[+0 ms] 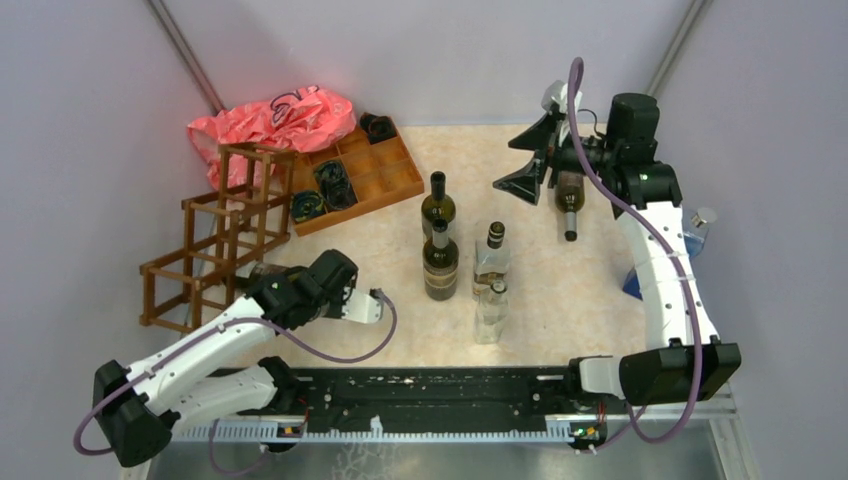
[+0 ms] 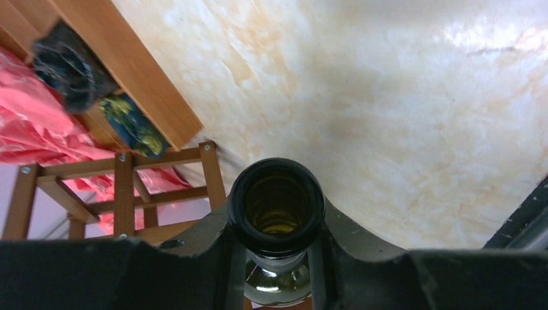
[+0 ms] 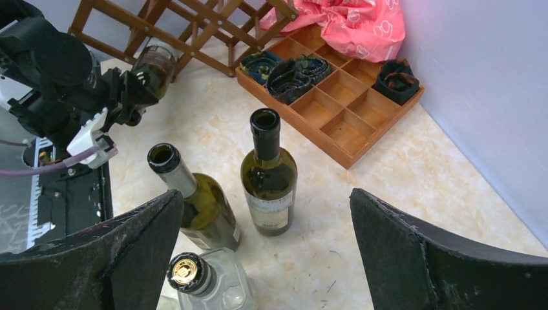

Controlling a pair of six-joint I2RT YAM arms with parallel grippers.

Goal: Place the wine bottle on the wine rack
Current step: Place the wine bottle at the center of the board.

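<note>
My left gripper [image 1: 278,288] is shut on the neck of a dark green wine bottle [image 2: 276,203], whose open mouth faces the left wrist camera between the fingers [image 2: 220,236]. In the right wrist view the wine bottle [image 3: 155,64] is held tilted, its body against the lower front of the dark wooden wine rack [image 3: 194,19]. The wine rack [image 1: 215,240] stands at the table's left. My right gripper [image 1: 530,160] hangs open and empty at the far right, high above the standing bottles.
Two dark bottles [image 1: 437,205] [image 1: 440,262] and two clear ones [image 1: 491,258] [image 1: 490,312] stand mid-table. Another dark bottle [image 1: 568,195] lies under the right arm. An orange-brown compartment tray [image 1: 365,175] and a pink bag [image 1: 275,120] sit behind the rack.
</note>
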